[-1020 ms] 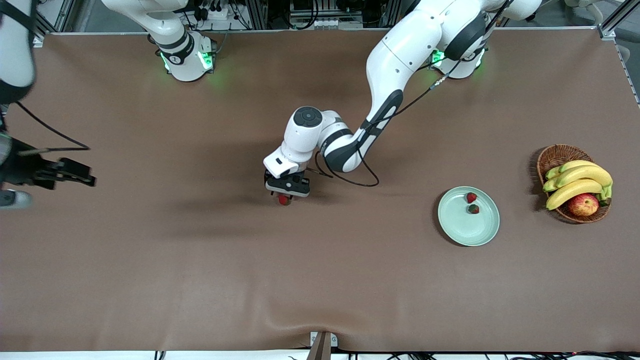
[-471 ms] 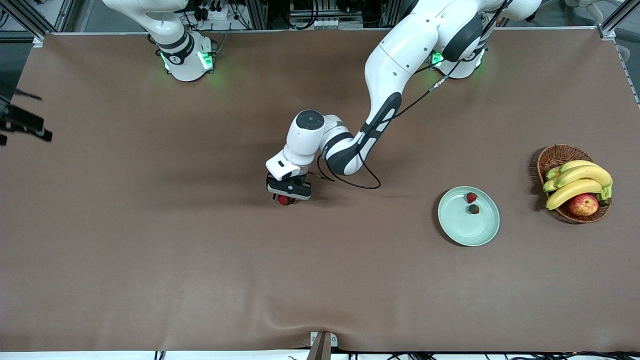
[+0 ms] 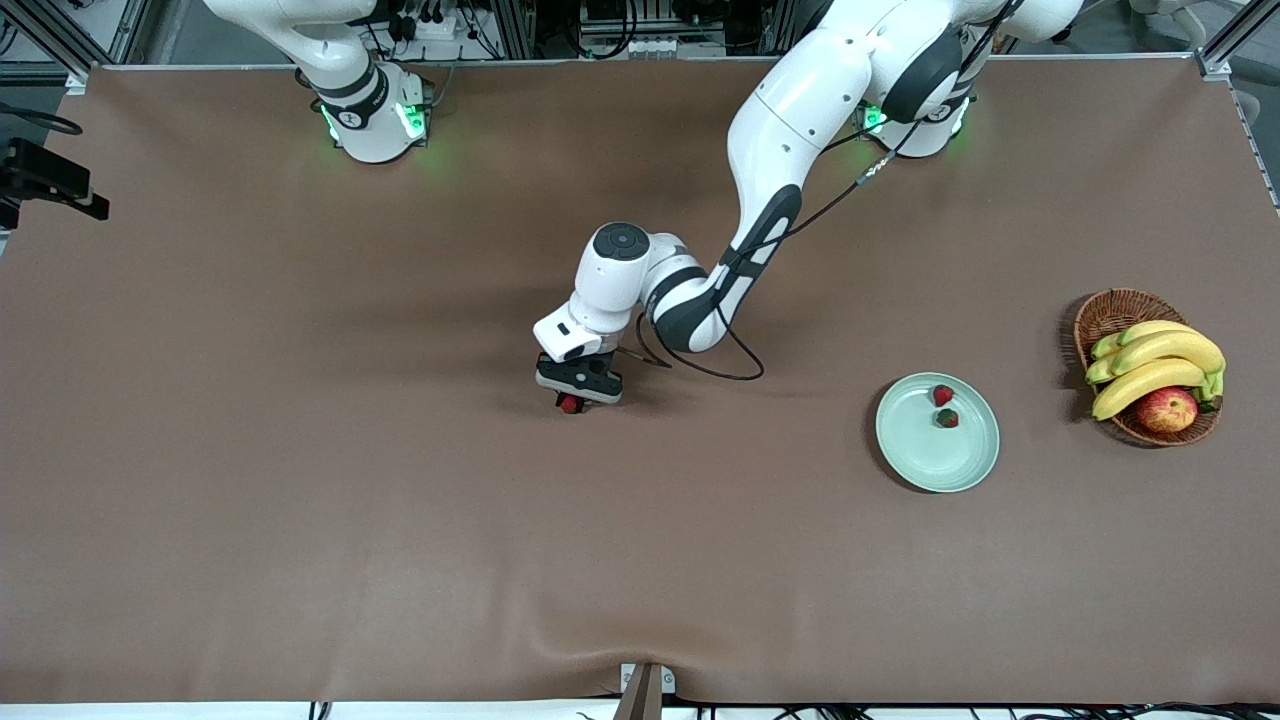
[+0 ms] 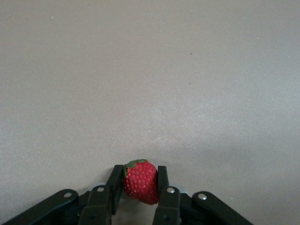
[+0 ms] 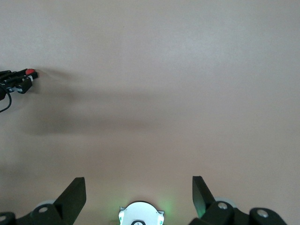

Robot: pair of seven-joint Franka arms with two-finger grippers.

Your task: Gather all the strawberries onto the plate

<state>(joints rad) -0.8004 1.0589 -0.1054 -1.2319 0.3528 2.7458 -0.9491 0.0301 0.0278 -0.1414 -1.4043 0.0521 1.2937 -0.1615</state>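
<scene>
My left gripper [image 3: 572, 399] is down at the middle of the table, shut on a red strawberry [image 3: 570, 404] with a green top. In the left wrist view that strawberry [image 4: 140, 181] sits pinched between the two black fingers [image 4: 115, 177] of the left gripper [image 4: 139, 172], just at the cloth. The mint-green plate [image 3: 925, 457] lies toward the left arm's end and holds two strawberries [image 3: 943, 395], [image 3: 947, 418]. My right gripper [image 5: 138, 188] stands open with nothing in it, high over the right arm's end. Only a dark piece of its hand [image 3: 45, 182] shows in the front view.
A brown wicker basket [image 3: 1118, 308] stands beside the plate at the left arm's end of the table, holding bananas [image 3: 1155, 362] and a red-yellow apple [image 3: 1167, 408]. A brown cloth [image 3: 400, 520] covers the table.
The left gripper's fingers have closed onto the strawberry. The right arm's hand has swung away along the table's end toward the bases.
</scene>
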